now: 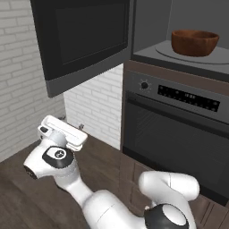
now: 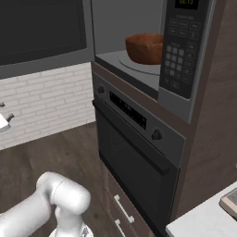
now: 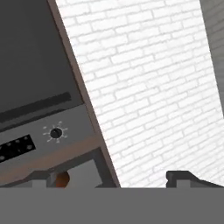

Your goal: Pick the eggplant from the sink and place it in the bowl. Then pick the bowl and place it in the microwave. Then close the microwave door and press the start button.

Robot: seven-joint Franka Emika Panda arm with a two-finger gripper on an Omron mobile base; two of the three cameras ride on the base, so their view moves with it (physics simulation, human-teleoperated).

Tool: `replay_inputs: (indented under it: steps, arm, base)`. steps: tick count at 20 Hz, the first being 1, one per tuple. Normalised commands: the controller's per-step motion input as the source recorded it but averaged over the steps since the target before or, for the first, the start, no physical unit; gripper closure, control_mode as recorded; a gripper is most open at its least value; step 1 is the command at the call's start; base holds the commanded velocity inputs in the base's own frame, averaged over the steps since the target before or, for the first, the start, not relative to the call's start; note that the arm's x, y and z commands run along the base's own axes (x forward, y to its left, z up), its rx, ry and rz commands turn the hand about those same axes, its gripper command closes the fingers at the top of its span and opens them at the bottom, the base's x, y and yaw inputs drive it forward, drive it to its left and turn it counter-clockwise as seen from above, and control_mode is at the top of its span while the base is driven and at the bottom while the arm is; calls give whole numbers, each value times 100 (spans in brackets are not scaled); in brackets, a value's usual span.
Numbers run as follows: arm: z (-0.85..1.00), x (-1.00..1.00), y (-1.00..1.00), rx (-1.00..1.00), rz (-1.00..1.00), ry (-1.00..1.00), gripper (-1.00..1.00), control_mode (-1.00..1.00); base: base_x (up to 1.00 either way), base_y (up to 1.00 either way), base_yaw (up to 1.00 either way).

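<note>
Bowl [image 1: 195,42] sits on turntable plate [image 1: 179,54] inside microwave [image 1: 179,27], door [image 1: 82,40] swung open to the left. Oven [image 1: 179,134] directly below microwave, knob [image 1: 144,85] left of display panel [image 1: 190,98]. Keypad [image 2: 181,44] right of the microwave opening. Brick wall [image 1: 96,107] left of oven, behind wooden surface [image 1: 27,197]. Tool [image 1: 62,134] low over that surface, left of oven, under the open door.

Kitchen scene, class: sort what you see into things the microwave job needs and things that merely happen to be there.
Belongs to the job:
bowl on the turntable inside the microwave
microwave door, swung open
keypad
gripper, open, empty

Just there:
oven
brick wall
wooden floor
</note>
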Motion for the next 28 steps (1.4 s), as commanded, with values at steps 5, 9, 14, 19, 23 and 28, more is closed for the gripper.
replay_inputs:
  steps: [5,9,14,19,23,28]
  arm:
    - [-10,25,37,0,-18,-39,-100,-100]
    - [-1,37,21,0,-21,-43,-100,-100]
    - [3,66,31,-3,-15,-18,-100,-100]
    - [47,35,13,0,-4,-3,-100,-100]
    - [70,30,0,0,0,0,-100,-100]
    - [41,50,0,0,0,-1,-100,-100]
  base:
    - [0,0,0]
    - [0,0,0]
    - [0,0,0]
    - [0,0,0]
    - [0,0,0]
    - [0,0,0]
